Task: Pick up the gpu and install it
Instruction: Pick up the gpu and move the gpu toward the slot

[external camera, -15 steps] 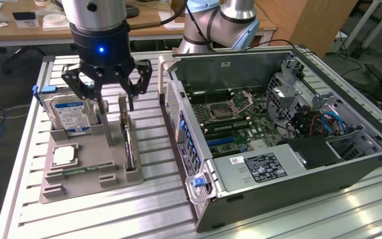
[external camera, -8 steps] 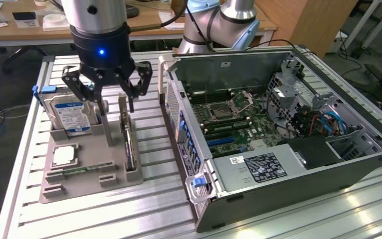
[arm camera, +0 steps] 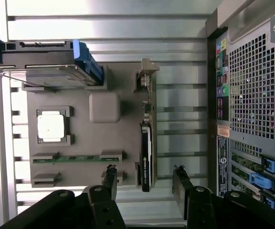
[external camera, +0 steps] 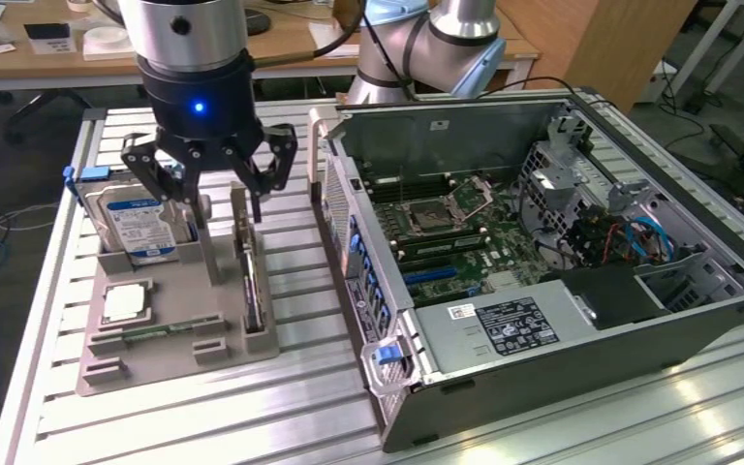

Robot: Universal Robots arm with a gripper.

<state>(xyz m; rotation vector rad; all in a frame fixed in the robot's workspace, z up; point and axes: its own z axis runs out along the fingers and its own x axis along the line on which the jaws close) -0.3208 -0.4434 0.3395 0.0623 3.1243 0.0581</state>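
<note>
The gpu (external camera: 251, 276) stands on edge in a slot of the grey holder tray (external camera: 178, 360), a thin dark card with a metal bracket at its far end. In the wrist view the gpu (arm camera: 147, 143) appears edge-on, and its near end lies in the gap between my fingers. My gripper (external camera: 217, 201) hangs open just above the card's near end, one finger on each side, not touching it. In the wrist view the gripper (arm camera: 145, 180) holds nothing.
The holder also carries a hard drive (external camera: 139, 223) with a blue-white label, a square silver CPU (external camera: 127, 302) and a memory stick (arm camera: 75, 159). An open computer case (external camera: 682, 320) with its motherboard (external camera: 463, 232) exposed lies on the exterior view's right, close beside the tray.
</note>
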